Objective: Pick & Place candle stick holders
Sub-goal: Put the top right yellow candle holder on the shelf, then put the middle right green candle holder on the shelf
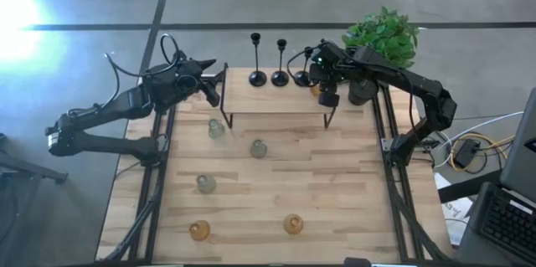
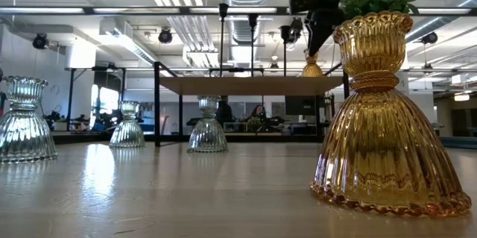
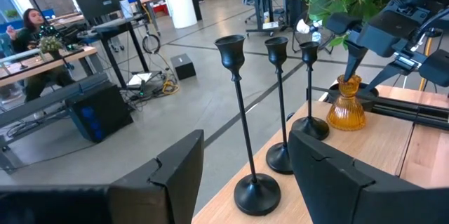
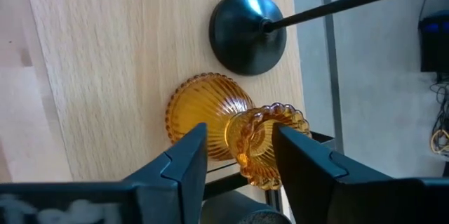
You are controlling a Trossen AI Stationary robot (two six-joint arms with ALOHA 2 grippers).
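While the right gripper (image 4: pixel 238 155) spreads around one shelved amber holder (image 4: pixel 231 129), five glass holders (image 1: pixel 258 148) await pickup.

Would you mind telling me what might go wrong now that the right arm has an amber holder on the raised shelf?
1. The right end effector sits open around the amber holder's neck; lifting off at an angle might tip it.
2. The nearest black candlestick stands close beside it, so a sideways exit could knock that slim stem over.
3. The holder sits near the shelf edge and could slide off.
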